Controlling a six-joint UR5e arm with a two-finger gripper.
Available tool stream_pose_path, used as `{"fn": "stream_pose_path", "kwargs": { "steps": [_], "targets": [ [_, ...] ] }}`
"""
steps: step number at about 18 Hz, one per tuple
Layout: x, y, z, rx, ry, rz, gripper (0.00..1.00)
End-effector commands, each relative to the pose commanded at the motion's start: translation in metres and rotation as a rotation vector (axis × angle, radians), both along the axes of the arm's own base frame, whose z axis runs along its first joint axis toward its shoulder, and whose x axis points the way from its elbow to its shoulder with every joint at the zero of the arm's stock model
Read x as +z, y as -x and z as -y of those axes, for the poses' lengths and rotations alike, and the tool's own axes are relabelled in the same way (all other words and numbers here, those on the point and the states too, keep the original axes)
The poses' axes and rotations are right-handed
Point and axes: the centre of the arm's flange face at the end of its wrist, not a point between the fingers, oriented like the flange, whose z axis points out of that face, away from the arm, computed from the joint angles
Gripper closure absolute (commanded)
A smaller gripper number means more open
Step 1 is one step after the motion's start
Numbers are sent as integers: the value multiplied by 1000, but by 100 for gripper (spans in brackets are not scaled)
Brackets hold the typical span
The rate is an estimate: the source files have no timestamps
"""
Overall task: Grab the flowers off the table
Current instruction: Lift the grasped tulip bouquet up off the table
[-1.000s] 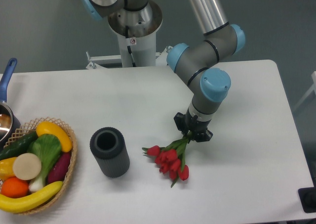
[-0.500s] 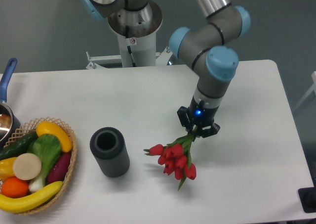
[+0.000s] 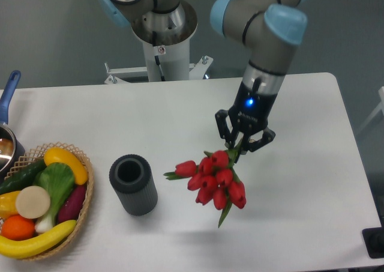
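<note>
The flowers [image 3: 213, 179], a bunch of red tulips with green stems, hang in the air above the white table [image 3: 312, 182], heads pointing down toward the camera. My gripper [image 3: 242, 143] is shut on the stem end of the bunch, just above the blooms. A blue light glows on the wrist above it. The stems are mostly hidden between the fingers.
A dark grey ribbed cylinder [image 3: 133, 184] stands upright left of the flowers. A wicker basket [image 3: 85, 179] of fruit and vegetables sits at the table's left edge, with a pot with a blue handle [image 3: 8, 98] behind it. The arm's base column [image 3: 162, 44] rises at the back.
The gripper has risen with the flowers held in it; the bunch has lifted off the table and now appears larger and higher in the view.
</note>
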Motion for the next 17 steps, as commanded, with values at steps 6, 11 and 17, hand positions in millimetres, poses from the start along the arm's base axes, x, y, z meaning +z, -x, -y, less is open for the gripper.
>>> {"fn": "stream_pose_path", "kwargs": {
  "steps": [6, 11, 17],
  "targets": [
    [25, 0, 15, 4, -146, 59, 76],
    [22, 3, 20, 7, -165, 73, 76],
    [24, 5, 21, 9, -169, 67, 76]
  ]
}}
